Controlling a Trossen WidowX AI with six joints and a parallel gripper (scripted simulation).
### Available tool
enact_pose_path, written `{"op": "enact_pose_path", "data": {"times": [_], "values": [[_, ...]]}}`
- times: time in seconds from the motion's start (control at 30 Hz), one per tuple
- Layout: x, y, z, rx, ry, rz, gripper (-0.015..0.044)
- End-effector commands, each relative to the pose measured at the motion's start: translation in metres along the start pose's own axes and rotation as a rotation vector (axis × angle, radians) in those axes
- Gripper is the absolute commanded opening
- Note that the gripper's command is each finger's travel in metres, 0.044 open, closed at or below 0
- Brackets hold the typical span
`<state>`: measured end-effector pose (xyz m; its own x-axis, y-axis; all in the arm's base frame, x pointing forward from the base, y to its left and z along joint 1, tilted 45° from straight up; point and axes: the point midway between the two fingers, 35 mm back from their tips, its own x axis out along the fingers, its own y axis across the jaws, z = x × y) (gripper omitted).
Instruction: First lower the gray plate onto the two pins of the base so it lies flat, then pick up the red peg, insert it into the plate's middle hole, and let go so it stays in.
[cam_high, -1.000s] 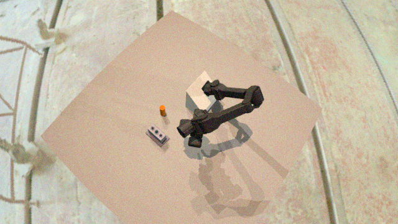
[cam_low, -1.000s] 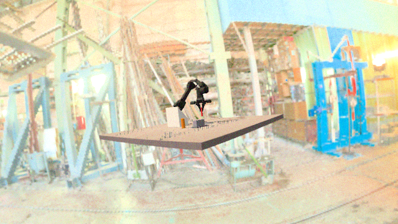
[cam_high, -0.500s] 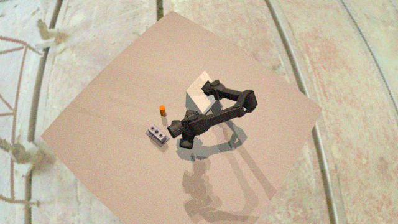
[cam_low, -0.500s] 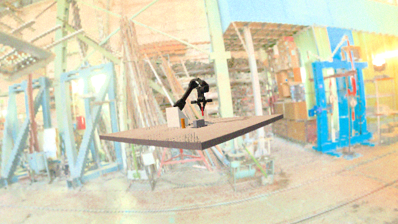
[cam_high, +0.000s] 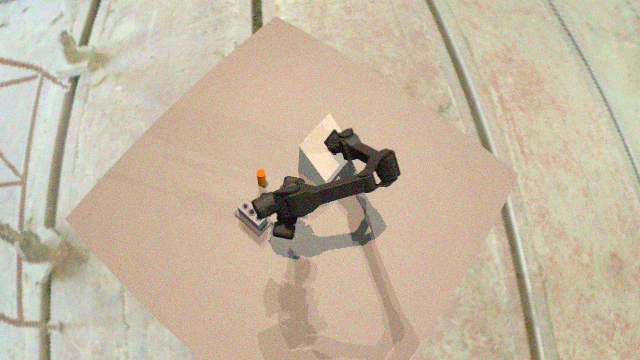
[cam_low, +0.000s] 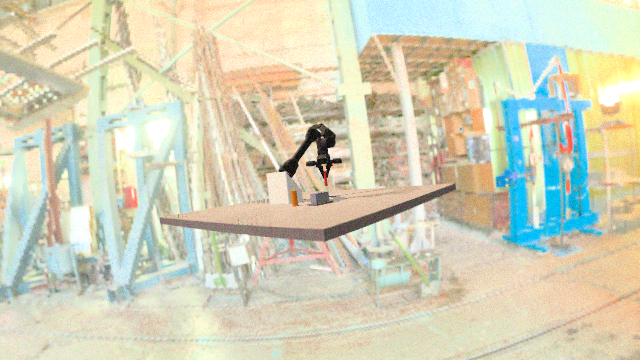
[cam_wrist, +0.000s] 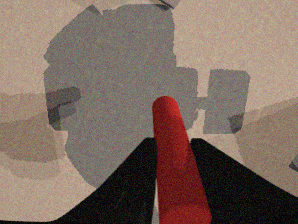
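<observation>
The gripper (cam_low: 325, 172) (cam_wrist: 173, 142) is shut on the red peg (cam_low: 326, 179) (cam_wrist: 170, 120), which points down out of the fingers. The peg hangs above table height, near the base in the exterior view. In the top view the arm's hand hides the fingers and the peg. The gray plate (cam_high: 248, 209) lies flat on the base (cam_high: 250, 224), with two holes showing; the hand covers its right end. Plate and base look like one low gray block in the exterior view. Whether the peg is over the middle hole cannot be told.
An orange cylinder (cam_high: 261, 178) (cam_low: 294, 198) stands upright on the table (cam_high: 165, 200) (cam_low: 240, 220), close behind the base in the top view. A pale wedge-shaped block (cam_high: 315, 150) (cam_low: 277, 188) stands by the arm's foot. The arm's shadow falls across the table.
</observation>
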<state>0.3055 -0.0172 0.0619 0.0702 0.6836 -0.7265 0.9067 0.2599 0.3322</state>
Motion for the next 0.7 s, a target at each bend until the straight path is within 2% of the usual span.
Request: {"op": "enact_pose_path", "data": {"times": [0.0, 0.67], "values": [[-0.001, 0.002, 0.016, -0.004, -0.003, -0.001, 0.0000], [0.002, -0.001, 0.079, -0.011, -0.001, 0.003, 0.0000]]}}
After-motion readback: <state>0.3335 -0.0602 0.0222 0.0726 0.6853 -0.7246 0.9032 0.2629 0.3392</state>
